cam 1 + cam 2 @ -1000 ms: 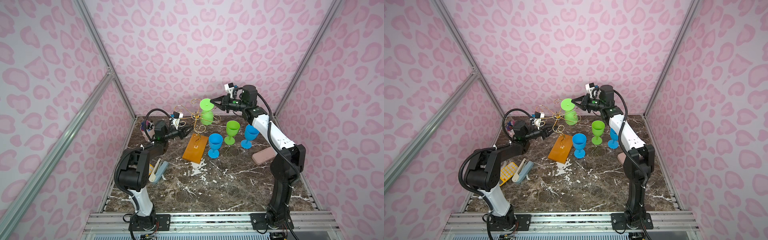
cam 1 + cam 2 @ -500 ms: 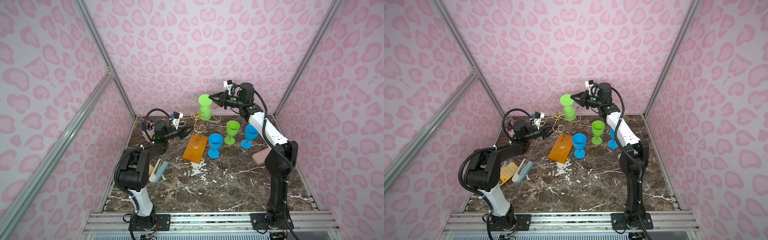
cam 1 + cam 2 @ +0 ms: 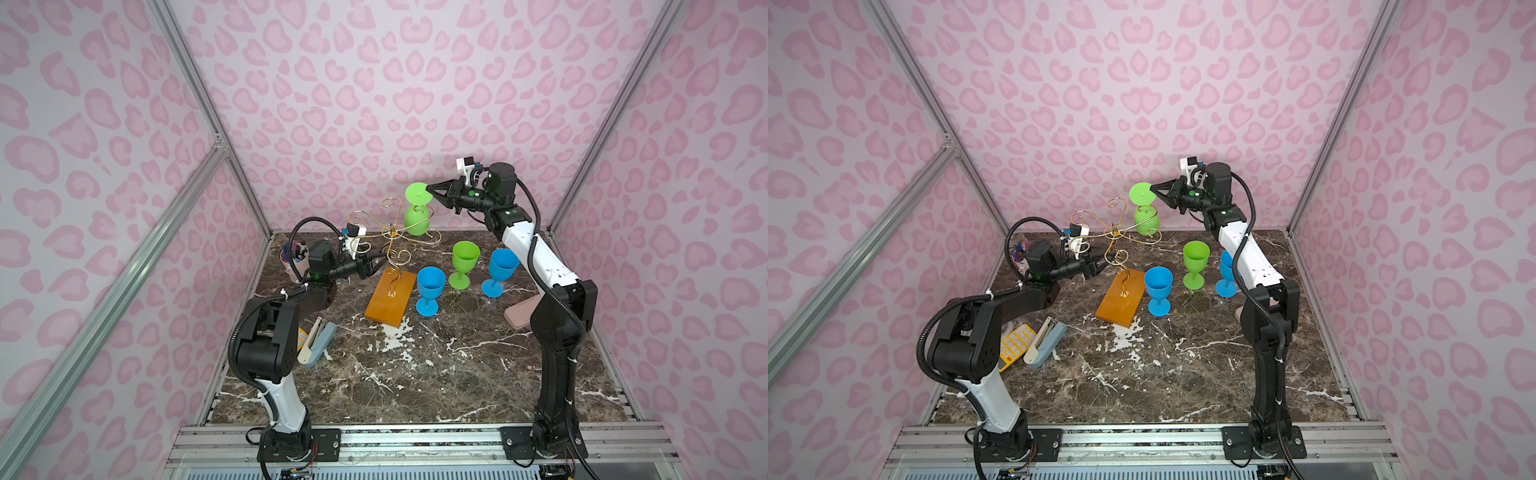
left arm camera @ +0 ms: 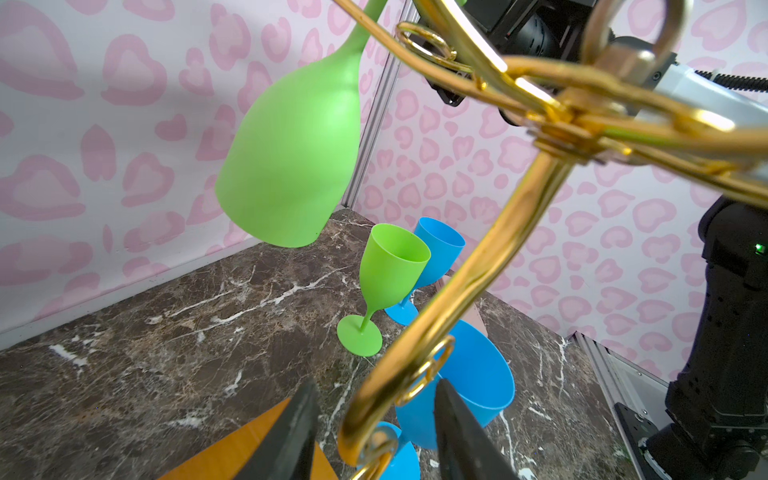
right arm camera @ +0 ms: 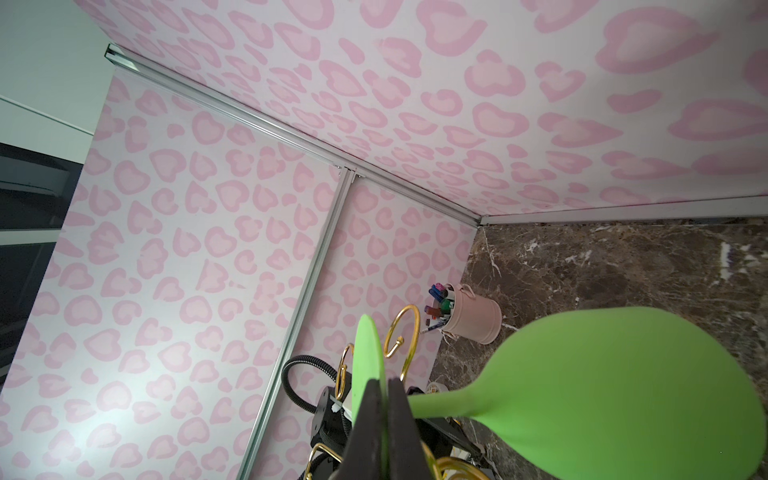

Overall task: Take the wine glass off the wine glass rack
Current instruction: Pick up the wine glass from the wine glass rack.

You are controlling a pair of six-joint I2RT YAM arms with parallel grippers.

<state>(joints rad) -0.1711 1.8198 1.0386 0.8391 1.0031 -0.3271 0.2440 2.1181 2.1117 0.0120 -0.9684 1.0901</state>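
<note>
R gripper (image 3: 430, 191) pinching wine glass (image 3: 417, 222) foot | L gripper (image 3: 379, 263) straddling wine glass rack (image 3: 390, 297) stem, jaws apart | glass prob. not clearing rack yet

Four wine glasses: upside-down green glass (image 3: 417, 218), upright green glass (image 3: 464, 259), near blue glass (image 3: 430, 286), far blue glass (image 3: 503, 266). One wine glass rack (image 3: 390, 297), one stapler (image 3: 318, 345), one calculator (image 3: 1017, 343), one pen pot (image 5: 473, 318), one pink slab (image 3: 519, 313), possibly a case.

Marble table (image 3: 415, 374) — wine glass rack (image 3: 390, 299), goblets (image 3: 430, 282), stapler (image 3: 318, 345), pen cup (image 3: 295, 266).
</note>
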